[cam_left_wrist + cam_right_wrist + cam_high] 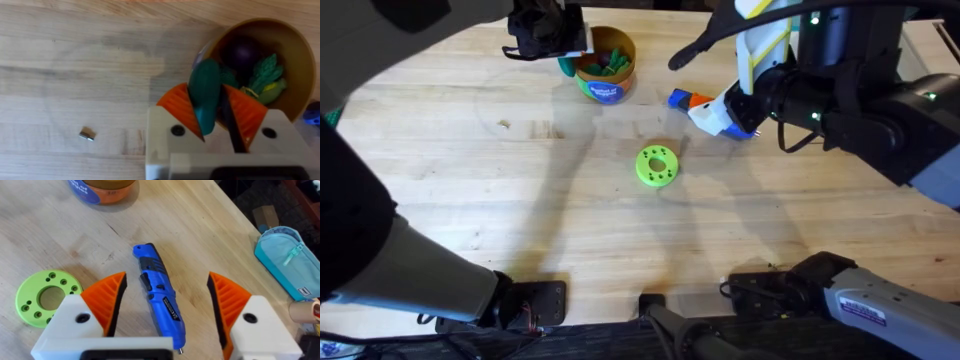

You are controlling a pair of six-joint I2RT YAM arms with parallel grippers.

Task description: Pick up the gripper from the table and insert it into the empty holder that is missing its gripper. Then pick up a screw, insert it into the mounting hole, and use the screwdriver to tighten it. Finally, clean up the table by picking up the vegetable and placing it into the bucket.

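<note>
Left claw (pixel 212 112) is clamping a dark green vegetable (pixel 204 95) between its orange pads (pixel 177 107), hanging at the near rim of the bucket (pixel 295 60). The vegetable's upper end is overlapping the rim; its lower end is sitting outside the tub, over bare bench (pixel 75 65). Inside the bucket, other toy produce is already lying: a purple piece, green pieces, something yellow.

Right claw (pixel 167 302) is standing wide and holding nothing, straddling the blue screwdriver (pixel 160 297), well to the right of the bucket. The bright-green disc (pixel 658 165) is lying in front of the bucket, toward the arms' bases. A small metal piece (pixel 87 133) is lying on the bench left of the bucket; what it is cannot be told.

Risk, as judged: letting go here is likely dropping the vegetable onto the rim, so it tips outward or rolls across the bench. A push forward with the claw low could nudge or topple the light tub. The crowded contents could also bounce the piece back out.
</note>
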